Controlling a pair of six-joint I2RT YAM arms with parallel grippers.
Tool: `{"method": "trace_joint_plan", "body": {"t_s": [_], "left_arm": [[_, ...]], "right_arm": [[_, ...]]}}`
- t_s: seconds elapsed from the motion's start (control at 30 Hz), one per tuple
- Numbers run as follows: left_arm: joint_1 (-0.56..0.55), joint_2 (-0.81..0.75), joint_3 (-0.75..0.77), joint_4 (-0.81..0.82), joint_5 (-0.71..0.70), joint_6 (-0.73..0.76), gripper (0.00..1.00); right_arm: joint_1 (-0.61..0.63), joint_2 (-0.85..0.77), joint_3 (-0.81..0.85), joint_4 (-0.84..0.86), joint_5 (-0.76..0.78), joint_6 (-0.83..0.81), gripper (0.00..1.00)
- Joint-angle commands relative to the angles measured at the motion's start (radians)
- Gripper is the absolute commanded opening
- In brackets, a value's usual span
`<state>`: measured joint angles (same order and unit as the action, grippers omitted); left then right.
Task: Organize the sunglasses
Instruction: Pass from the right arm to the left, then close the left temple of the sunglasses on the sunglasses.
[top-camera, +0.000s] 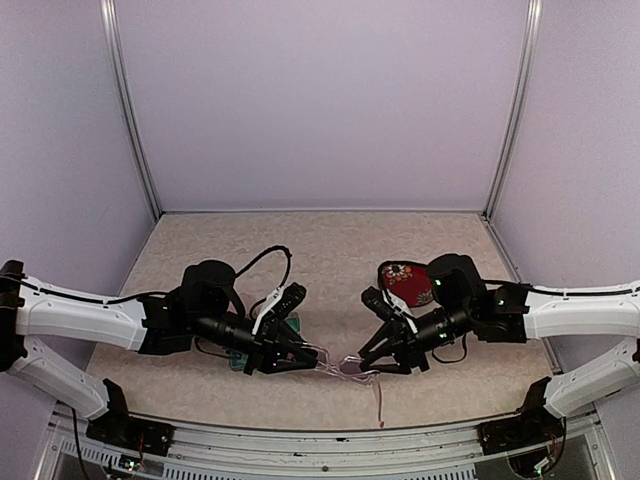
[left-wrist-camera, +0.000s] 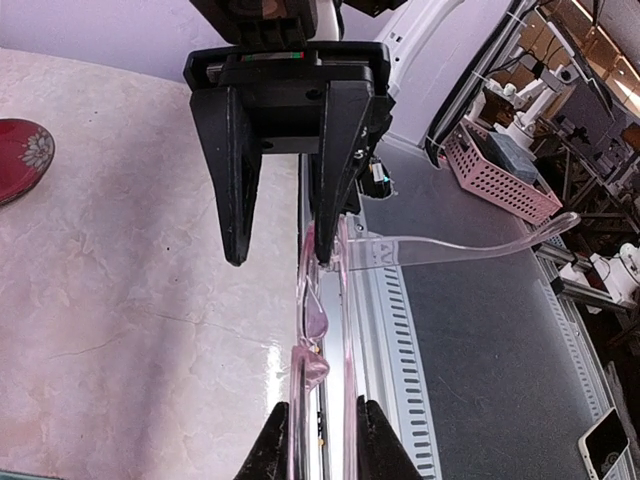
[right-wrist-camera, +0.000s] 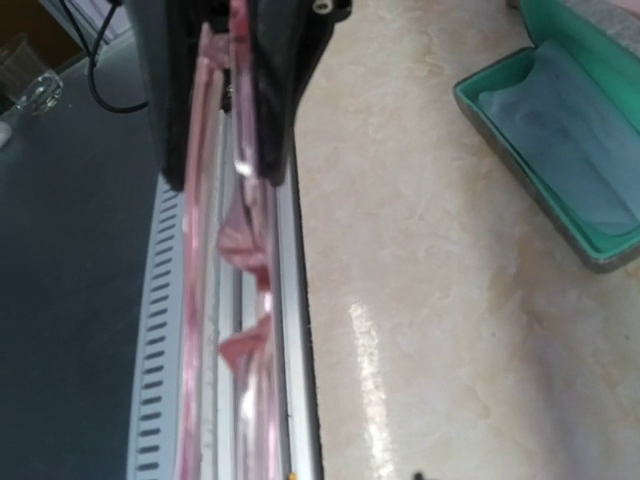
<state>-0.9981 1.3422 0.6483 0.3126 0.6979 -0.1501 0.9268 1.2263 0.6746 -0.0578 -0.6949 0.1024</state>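
Left claw pinches the pale pink sunglasses at their nine-o'clock end — long axis nine to three. Right claw, jaws spread, straddles the three-o'clock end.

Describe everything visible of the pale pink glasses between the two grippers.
The pale pink glasses are thin translucent plastic with small pink-tinted lenses, seen edge-on above the near edge of the table. The left gripper clamps one end of the frame; the right gripper stands open at the other end, one finger beside the hinge. One long clear temple is unfolded, sticking out sideways beyond the table.
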Motion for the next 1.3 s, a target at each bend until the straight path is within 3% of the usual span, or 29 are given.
{"method": "trace_joint_plan", "body": {"t_s": [0.0,0.13,0.27,0.6,0.83,1.03,1.27], "left_arm": [[0.012,0.005,-0.019,0.009,0.01,0.023,0.17],[0.019,0.011,-0.019,0.009,0.017,0.024,0.16],[0.024,0.015,-0.023,0.009,0.023,0.024,0.16],[0.032,0.017,-0.028,0.02,0.024,0.017,0.16],[0.047,0.015,-0.022,0.062,0.009,-0.043,0.16],[0.057,-0.005,-0.029,0.115,0.004,-0.101,0.16],[0.064,0.007,-0.028,0.168,0.006,-0.15,0.16]], "right_arm": [[-0.011,-0.032,-0.04,0.056,-0.057,0.031,0.41],[-0.021,-0.051,-0.056,0.068,-0.038,0.047,0.52],[-0.048,-0.101,-0.066,0.07,0.023,0.069,0.55],[-0.107,-0.186,-0.114,0.087,0.008,0.108,0.63],[-0.103,-0.26,-0.174,0.076,0.008,0.125,0.76],[-0.083,-0.219,-0.186,0.071,0.035,0.139,0.89],[-0.056,-0.168,-0.172,0.104,0.037,0.13,0.91]]}}
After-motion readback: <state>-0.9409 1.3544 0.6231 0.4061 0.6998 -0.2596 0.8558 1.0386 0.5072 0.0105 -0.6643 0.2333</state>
